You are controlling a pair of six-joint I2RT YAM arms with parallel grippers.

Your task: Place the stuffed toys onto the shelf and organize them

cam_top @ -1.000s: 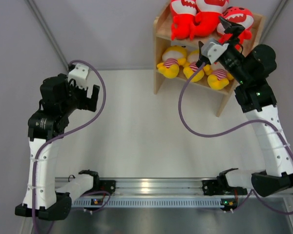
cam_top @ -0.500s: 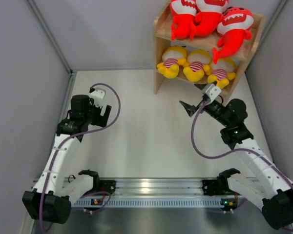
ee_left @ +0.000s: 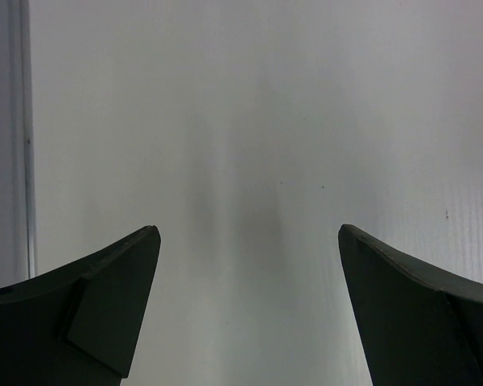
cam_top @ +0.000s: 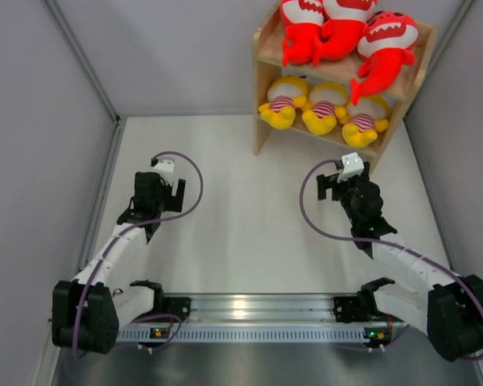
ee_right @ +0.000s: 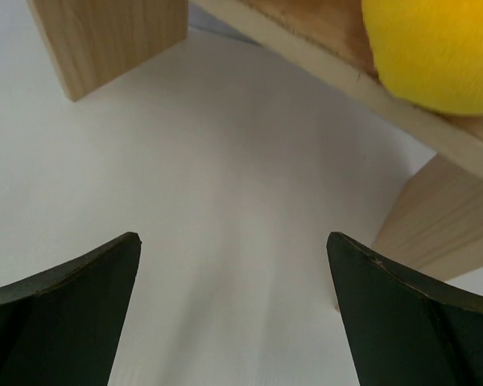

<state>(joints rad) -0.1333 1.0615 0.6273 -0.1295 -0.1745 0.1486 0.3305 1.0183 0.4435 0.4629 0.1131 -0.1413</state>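
Note:
The light wooden shelf (cam_top: 262, 80) stands at the back right. Three red sharks (cam_top: 343, 24) lie on its top tier and three yellow striped toys (cam_top: 323, 107) sit in a row on the lower tier. Low over the bare table, my left gripper (cam_top: 169, 195) is open and empty at the left; the left wrist view shows its fingertips (ee_left: 133, 265) wide apart over white surface. My right gripper (cam_top: 335, 186) is open and empty just in front of the shelf. The right wrist view shows the shelf's lower board (ee_right: 338, 72) and one yellow toy (ee_right: 435, 48) ahead of the right gripper (ee_right: 233, 237).
Grey walls close in the table on the left, back and right, with a metal corner post (cam_top: 80, 60) at the back left. The aluminium rail (cam_top: 249, 305) with both arm bases runs along the near edge. White table (cam_top: 233, 201) lies between the arms.
The right gripper has pulled away from the shelf's top tier, down and back toward the near side. The left arm has also folded down and lowered. Both stayed open.

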